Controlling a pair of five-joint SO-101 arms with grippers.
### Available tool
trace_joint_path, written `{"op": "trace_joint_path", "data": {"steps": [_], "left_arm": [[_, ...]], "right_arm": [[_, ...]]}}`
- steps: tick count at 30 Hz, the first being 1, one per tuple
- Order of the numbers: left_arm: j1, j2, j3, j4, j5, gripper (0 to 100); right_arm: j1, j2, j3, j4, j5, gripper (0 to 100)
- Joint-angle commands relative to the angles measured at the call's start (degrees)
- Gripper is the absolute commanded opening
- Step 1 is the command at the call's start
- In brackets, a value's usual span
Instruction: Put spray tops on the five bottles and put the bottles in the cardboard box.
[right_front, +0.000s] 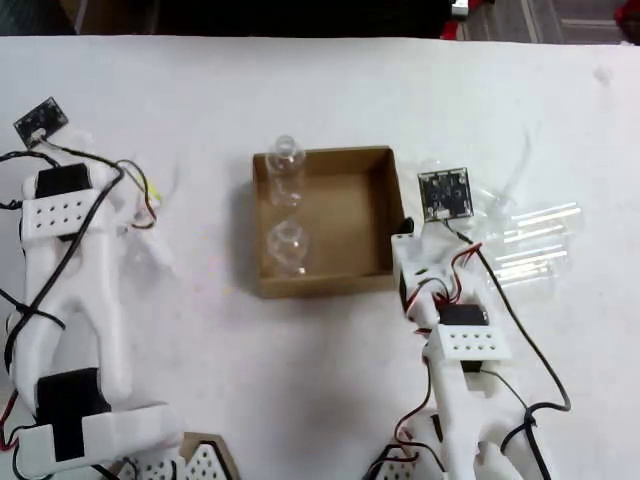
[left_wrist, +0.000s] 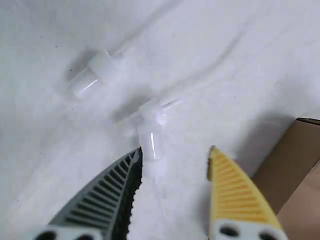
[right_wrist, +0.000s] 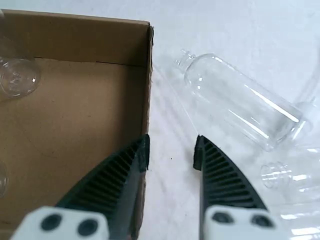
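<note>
The left arm (right_front: 70, 290) and the right arm (right_front: 455, 350) are white with black blocks and red and black wires. The left gripper (left_wrist: 175, 152) has grey and yellow ridged fingers (left_wrist: 100, 200); the right gripper (right_wrist: 171, 147) has black ones.

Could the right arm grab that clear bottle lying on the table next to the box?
Probably yes. The right gripper is open, and the bottle lies on its side on the table just ahead of it, outside the cardboard box wall, with nothing between them.
</note>
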Motion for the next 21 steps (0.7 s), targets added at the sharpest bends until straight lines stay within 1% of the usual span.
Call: {"op": "trace_joint_path", "data": {"steps": [1, 3, 4, 6, 8, 12, 14, 17, 21], "left_arm": [[0.9, -0.7, -3.3, 0.9, 1.0, 51], [0.9, -1.6, -3.3, 0.7, 1.0, 59], [0.9, -2.4, -3.3, 1.0, 1.0, 60], [0.9, -5.3, -3.0, 1.7, 1.0, 61], [1.6, -9.3, -3.2, 5.1, 1.0, 61], [8.7, -20.4, -3.3, 14.2, 0.7, 61], [12.7, -25.5, -3.2, 16.3, 0.5, 61], [16.3, -30.7, -2.1, 13.8, 0.4, 61], [17.7, -31.5, 2.1, 8.5, -5.0, 61]], "right_arm": [[-0.7, -1.5, -1.5, -1.1, 0.0, 13.1], [-0.7, -1.5, -1.5, -1.1, 0.0, 13.1], [-0.7, -1.5, -1.5, -1.1, 0.0, 13.1], [-0.7, -1.5, -1.5, -1.1, 0.0, 13.1], [-0.7, -1.5, -1.5, -1.1, 0.0, 13.1], [-0.7, -1.3, -1.5, -1.1, 0.0, 13.1], [-0.7, -1.3, -1.5, -1.1, 0.0, 13.1], [-0.2, -1.5, -1.5, -0.8, 0.0, 13.1], [-0.1, -1.5, -1.4, -0.8, 0.0, 13.1]]}}
